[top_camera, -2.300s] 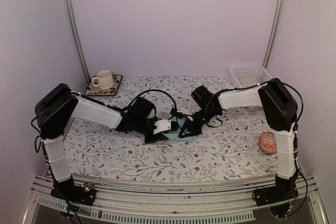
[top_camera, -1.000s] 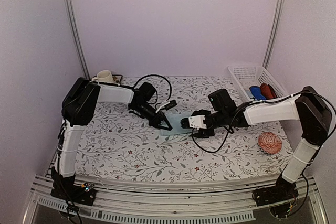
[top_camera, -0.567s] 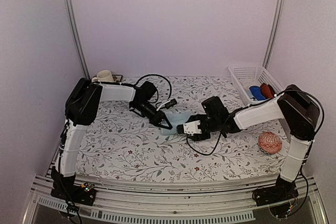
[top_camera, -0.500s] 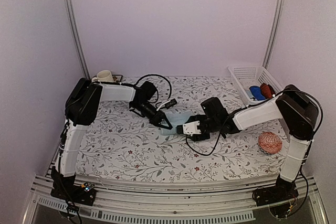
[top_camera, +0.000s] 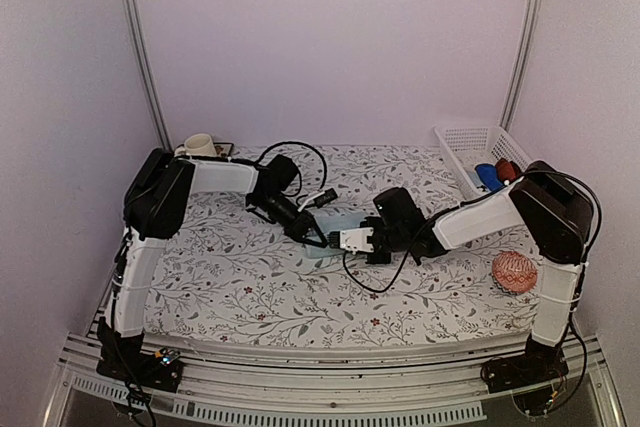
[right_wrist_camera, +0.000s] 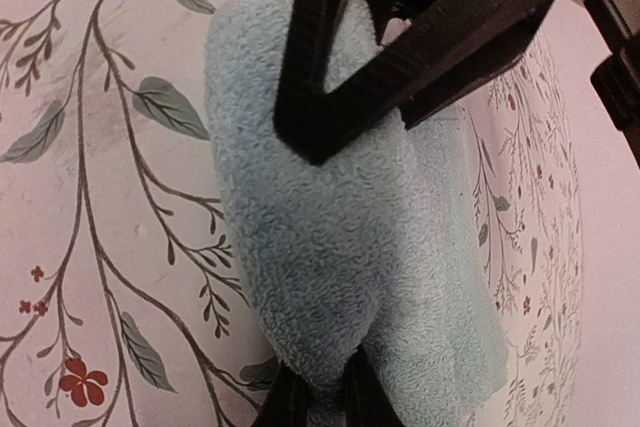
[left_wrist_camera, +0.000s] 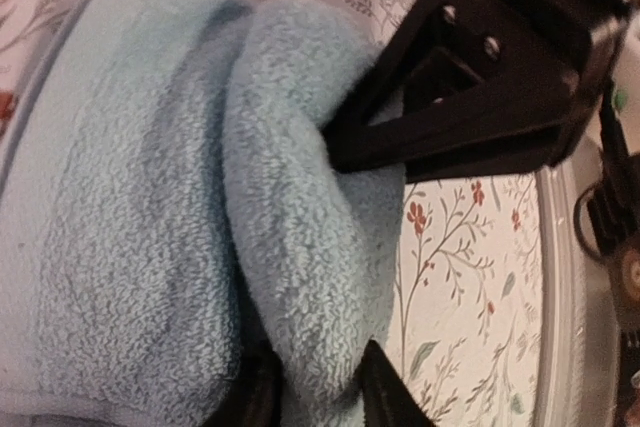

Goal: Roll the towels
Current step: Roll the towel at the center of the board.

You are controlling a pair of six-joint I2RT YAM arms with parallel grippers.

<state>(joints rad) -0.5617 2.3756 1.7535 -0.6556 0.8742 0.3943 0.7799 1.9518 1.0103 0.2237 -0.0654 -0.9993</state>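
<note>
My left pincer and my right pincer meet nose to nose over the middle of the bench, and the light blue towel lies between them on the flowered cloth, bunched into a thick, soft fold rather than spread flat. In the left wrist view a rounded ridge of the towel runs down between my own two fingers, which stand fairly narrow and press on it from both sides, so that pincer grips the fold. A black triangular finger of the right pincer pushes into the same ridge from the upper right. In the right wrist view my right fingers are drawn close together at the bottom edge, pinching the near end of the towel. The left pincer's dark finger lies across the towel's far end. From above, both arms reach inward and low, and only a small pale patch of the towel shows around the two pincers. At the back right a white basket holds a bright blue object and a reddish thing that I cannot identify, partly behind my right arm. A patterned ball sits near the right edge, well apart from the towel, and a mug stands at the back left corner
</note>
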